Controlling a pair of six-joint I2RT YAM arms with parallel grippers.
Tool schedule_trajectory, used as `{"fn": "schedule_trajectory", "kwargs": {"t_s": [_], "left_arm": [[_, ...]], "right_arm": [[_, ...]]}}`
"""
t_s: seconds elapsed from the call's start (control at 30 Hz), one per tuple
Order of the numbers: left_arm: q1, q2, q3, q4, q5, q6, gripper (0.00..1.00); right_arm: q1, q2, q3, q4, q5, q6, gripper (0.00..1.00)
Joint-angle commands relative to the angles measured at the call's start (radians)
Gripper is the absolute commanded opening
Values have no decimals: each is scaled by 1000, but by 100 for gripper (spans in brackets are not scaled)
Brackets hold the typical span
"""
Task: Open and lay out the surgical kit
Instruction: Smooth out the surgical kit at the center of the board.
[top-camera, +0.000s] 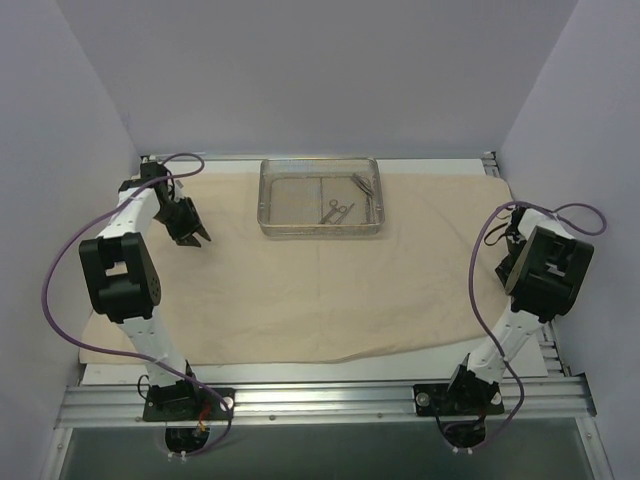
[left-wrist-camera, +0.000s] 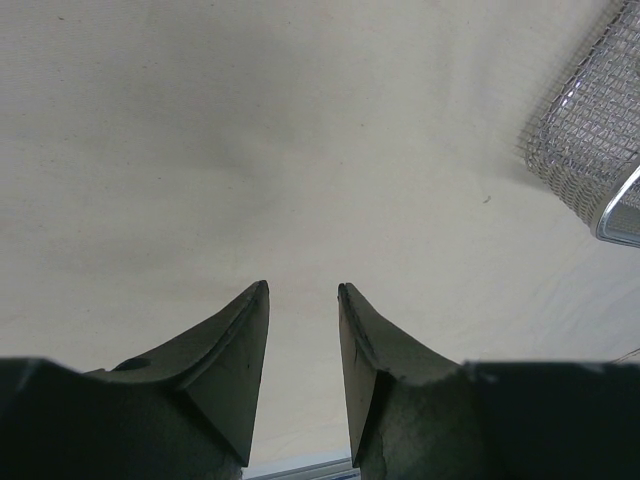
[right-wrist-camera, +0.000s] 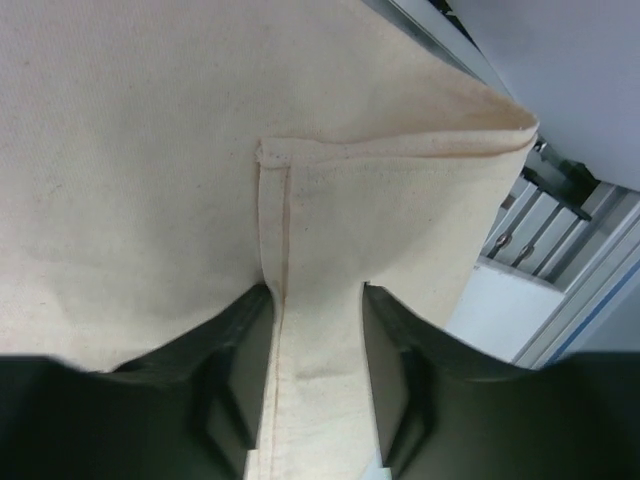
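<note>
Beige cloth wrap (top-camera: 330, 295) lies spread nearly flat over the table. The wire-mesh tray (top-camera: 268, 205) stands on it at the middle of the far edge, and the ring-handled instruments (top-camera: 338, 211) lie inside the tray's right half. The unwrapping looks almost done. The step in hand seems to be flattening the wrap's right edge, and the instruments are not yet taken out.

The left gripper (left-wrist-camera: 303, 292) hovers over bare cloth to the left of the tray, its fingers apart with nothing between them. The right gripper (right-wrist-camera: 317, 292) sits at the wrap's right edge, astride a hemmed flap (right-wrist-camera: 400, 200) that is folded back on itself. Its fingers stand apart and the flap fills the gap. Whether they pinch it or only straddle it I cannot tell.

As I judge it, the next move is to draw that flap outward to the right and lay it flat without dragging the cloth under the tray. After that, the thin instruments will need a fine, well-aimed pinch.

Only the right wrist view shows the fold and its stitched hem; from overhead the arm's bulk covers much of that edge. Only the overhead view shows the instruments, and the left wrist view catches just a corner of the tray.
</note>
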Motion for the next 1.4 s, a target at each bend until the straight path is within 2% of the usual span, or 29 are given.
{"fn": "schedule_trajectory", "kwargs": {"t_s": [0.0,0.13,0.43,0.67,0.9,0.93,1.03,1.1,1.17,1.3,1.37], "left_arm": [[8,11,30,20,17,11,43],[8,15,39,22,22,9,43],[8,-4,18,26,26,15,43],[8,-26,10,34,34,15,43],[8,-92,-22,36,42,17,43],[9,-101,-23,34,42,17,44],[6,-139,-40,37,46,17,44],[6,-167,-59,43,54,14,44],[5,-196,-72,57,54,11,46],[5,-222,-89,66,52,9,47],[5,-231,-97,68,49,15,47]], "right_arm": [[-33,4,-31,-26,54,2,35],[-62,-68,-37,-49,51,-16,27],[-117,-249,-100,-93,36,-85,15],[-139,-386,-117,-99,-70,-107,10],[-94,-505,-128,-151,-110,-72,16],[-64,-545,-128,-164,-101,-56,23],[-50,-609,-116,-219,-113,-32,36],[-53,-640,-110,-268,-134,-27,37],[-63,-698,-100,-319,-188,-41,42],[-51,-711,-44,-284,-323,-90,43],[-19,-658,-39,-211,-391,-93,39]]}}
